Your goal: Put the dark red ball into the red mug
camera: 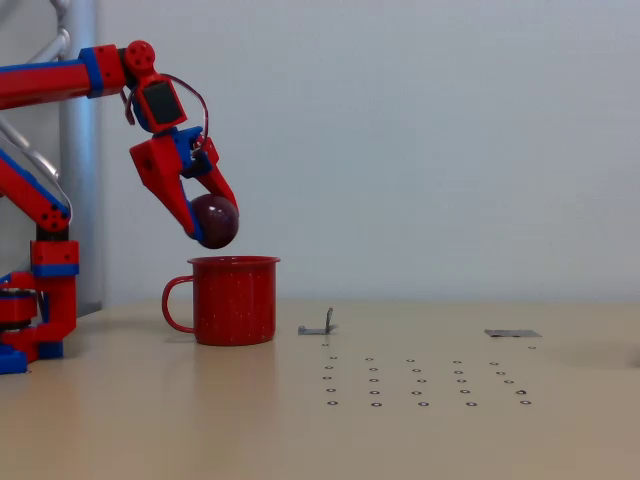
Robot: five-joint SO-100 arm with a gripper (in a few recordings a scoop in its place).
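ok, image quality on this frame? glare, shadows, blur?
Fixed view: soft, even light, no harsh glare; dark red ball in the gripper shows only a faint highlight; red mug casts a weak shadow on the table; slightly soft overall, no motion blur.
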